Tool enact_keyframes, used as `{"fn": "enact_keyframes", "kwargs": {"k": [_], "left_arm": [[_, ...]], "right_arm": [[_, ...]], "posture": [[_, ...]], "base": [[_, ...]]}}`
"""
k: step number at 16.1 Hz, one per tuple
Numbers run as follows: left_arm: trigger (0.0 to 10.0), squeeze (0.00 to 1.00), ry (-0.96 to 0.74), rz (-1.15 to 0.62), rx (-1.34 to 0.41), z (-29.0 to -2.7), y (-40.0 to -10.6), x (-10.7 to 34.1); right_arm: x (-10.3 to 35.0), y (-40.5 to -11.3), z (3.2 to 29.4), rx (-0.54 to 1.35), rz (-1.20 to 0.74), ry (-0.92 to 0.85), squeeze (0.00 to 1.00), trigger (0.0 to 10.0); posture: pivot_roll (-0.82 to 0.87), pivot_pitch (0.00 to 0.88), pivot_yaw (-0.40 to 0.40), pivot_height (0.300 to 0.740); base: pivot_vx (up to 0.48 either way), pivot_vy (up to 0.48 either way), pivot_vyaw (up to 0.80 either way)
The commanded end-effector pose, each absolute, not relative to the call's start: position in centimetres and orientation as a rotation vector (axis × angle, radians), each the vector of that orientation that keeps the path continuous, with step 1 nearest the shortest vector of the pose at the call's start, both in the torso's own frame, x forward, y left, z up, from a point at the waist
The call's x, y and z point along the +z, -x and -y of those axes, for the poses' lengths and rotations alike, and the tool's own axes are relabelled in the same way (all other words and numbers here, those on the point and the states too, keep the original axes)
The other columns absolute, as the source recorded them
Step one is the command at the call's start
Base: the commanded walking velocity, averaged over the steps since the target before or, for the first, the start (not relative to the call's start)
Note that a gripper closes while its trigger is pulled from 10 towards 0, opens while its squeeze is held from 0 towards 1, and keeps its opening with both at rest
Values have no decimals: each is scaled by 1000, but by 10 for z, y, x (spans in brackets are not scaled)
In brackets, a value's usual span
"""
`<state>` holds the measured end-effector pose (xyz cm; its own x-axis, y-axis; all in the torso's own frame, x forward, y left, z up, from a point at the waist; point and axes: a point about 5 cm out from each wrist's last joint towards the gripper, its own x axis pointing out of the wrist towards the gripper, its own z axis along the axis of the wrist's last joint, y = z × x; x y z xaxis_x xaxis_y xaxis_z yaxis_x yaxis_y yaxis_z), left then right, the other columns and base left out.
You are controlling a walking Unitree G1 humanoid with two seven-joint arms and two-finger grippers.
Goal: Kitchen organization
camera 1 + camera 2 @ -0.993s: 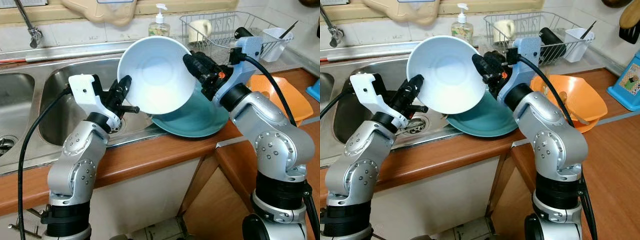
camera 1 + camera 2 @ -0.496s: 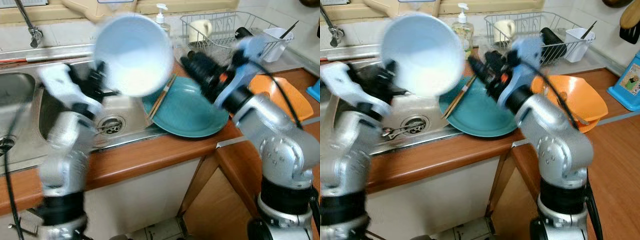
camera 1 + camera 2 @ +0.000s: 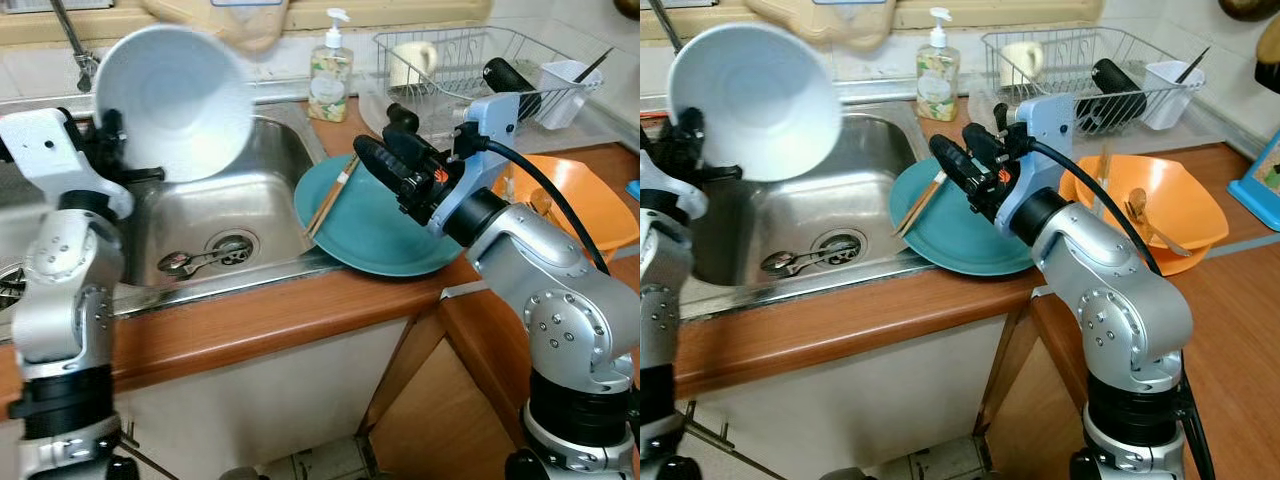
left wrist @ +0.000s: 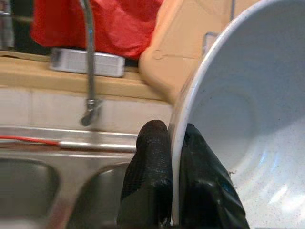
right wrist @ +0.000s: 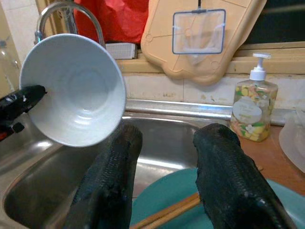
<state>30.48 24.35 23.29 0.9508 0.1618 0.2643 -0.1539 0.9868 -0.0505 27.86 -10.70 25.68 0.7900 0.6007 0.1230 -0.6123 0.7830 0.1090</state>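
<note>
Left tool [image 4: 171, 191] pinches the rim of a white bowl [image 3: 170, 100], one finger inside and one outside, and holds it tilted with its mouth facing the camera at the upper left of the frame, above the steel sink [image 3: 270, 190]. Right tool [image 5: 164, 176] sits near the centre of the frame with its two black fingers [image 5: 107, 181] spread wide and gripping nothing, hovering over a teal plate [image 3: 390, 245]. That plate lies partly on the wooden surface [image 3: 260, 320] and partly over the sink's right edge, with a pair of chopsticks [image 3: 330, 195] resting on its left side. A spoon [image 3: 195, 262] lies in the sink basin beside the drain. At the top centre a soap bottle [image 3: 330, 70] stands behind the sink, below a beige cutting board [image 5: 205, 38]. At the upper right a wire rack [image 3: 470, 70] holds a mug and a dark cylinder. An orange bowl [image 3: 1170, 205] with utensils in it sits at the right on the surface.
</note>
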Motion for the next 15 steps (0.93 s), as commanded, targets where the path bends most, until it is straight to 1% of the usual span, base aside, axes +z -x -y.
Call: {"fn": "enact_keyframes", "kwargs": {"k": [1,3,5,7,8,12,14,15], "left_arm": [[0,0,27,255,194,-247,-307,234],[0,0,5,177,239,-256,-312,225],[0,0,-34,114,237,-258,-318,218],[0,0,-47,23,281,-266,-323,207],[0,0,-48,-16,282,-267,-327,203],[0,0,-66,-85,238,-262,-341,194],[0,0,-68,-132,168,-253,-351,186],[353,0,-75,-158,144,-248,-355,181]], "right_arm": [[257,-275,106,675,76,-120,0,10000],[255,-273,109,667,72,-48,0,10000],[253,-271,114,678,53,26,0,10000],[251,-270,113,704,31,73,0,10000],[250,-269,113,710,20,96,0,10000],[240,-265,110,729,-32,162,0,10000],[236,-264,110,740,-50,189,0,10000],[235,-265,110,730,-58,196,0,10000]], "posture": [[-58,0,9,740],[-68,0,9,740],[-76,0,3,740],[-76,0,3,740],[-101,0,17,740],[-104,0,22,740],[-111,0,23,740],[-113,0,24,740]], "base": [[0,0,0],[0,0,0],[0,0,0],[0,0,0],[0,0,0],[0,0,0],[0,0,0],[0,0,0]]}}
